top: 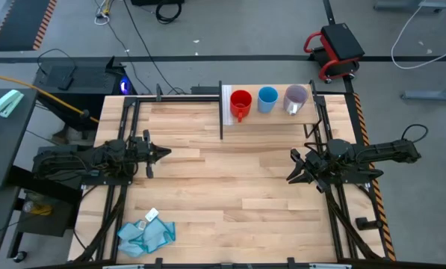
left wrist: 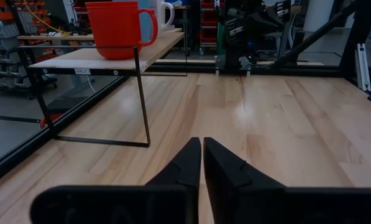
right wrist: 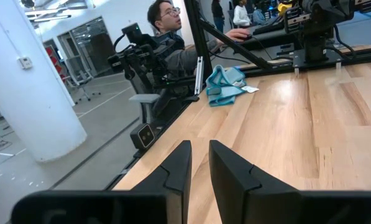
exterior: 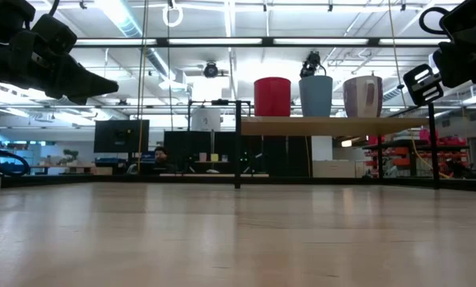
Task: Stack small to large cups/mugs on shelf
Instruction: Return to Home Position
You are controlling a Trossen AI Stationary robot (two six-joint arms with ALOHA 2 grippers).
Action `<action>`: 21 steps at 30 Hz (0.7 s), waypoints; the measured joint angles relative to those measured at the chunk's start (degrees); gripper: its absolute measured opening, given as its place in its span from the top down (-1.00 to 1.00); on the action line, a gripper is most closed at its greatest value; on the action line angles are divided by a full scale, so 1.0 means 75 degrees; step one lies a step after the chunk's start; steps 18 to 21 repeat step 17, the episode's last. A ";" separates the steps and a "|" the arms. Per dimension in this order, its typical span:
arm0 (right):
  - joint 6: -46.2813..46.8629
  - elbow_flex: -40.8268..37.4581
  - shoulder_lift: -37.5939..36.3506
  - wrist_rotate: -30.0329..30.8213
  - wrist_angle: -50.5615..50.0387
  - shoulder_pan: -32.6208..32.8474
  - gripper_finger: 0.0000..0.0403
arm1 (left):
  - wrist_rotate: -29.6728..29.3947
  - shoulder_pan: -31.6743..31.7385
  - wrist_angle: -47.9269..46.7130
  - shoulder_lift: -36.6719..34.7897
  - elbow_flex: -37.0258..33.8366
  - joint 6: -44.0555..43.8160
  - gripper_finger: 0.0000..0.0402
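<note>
Three mugs stand upright side by side on the shelf (top: pixel 264 121) at the table's far side: red (top: pixel 240 103), blue (top: pixel 267 99) and lilac (top: pixel 295 99). They also show in the low view: red (exterior: pixel 272 96), blue (exterior: pixel 316 96), lilac (exterior: pixel 363 96). The left wrist view shows the red mug (left wrist: pixel 120 28) nearest on the shelf board (left wrist: pixel 92 59). My left gripper (top: pixel 167 153) is shut and empty above the table's left middle. My right gripper (top: pixel 291 166) hovers at the right middle, its fingers slightly parted (right wrist: pixel 200 149), empty.
A light-blue cloth (top: pixel 146 233) with a white tag lies near the table's front left corner; it also shows in the right wrist view (right wrist: pixel 225 84). The shelf stands on thin black posts (left wrist: pixel 141 93). A person (right wrist: pixel 166 18) sits beyond the table. Bare wood lies between the two arms.
</note>
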 joint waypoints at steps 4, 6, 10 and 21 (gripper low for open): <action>0.0000 0.0000 0.0001 0.0000 -0.0001 0.0001 0.68 | 0.0000 0.0000 0.0000 0.0000 0.0000 0.0000 0.88; 0.0002 0.0000 0.0001 -0.0002 -0.0001 0.0002 0.68 | 0.0000 0.0000 0.0000 0.0000 0.0000 0.0000 0.87; 0.0000 0.0000 0.0001 -0.0003 -0.0001 0.0000 0.68 | 0.0000 0.0000 0.0000 0.0000 0.0000 -0.0002 0.84; 0.0003 0.0000 0.0001 -0.0001 0.0000 0.0000 0.68 | 0.0000 0.0000 0.0000 0.0000 0.0000 0.0000 0.83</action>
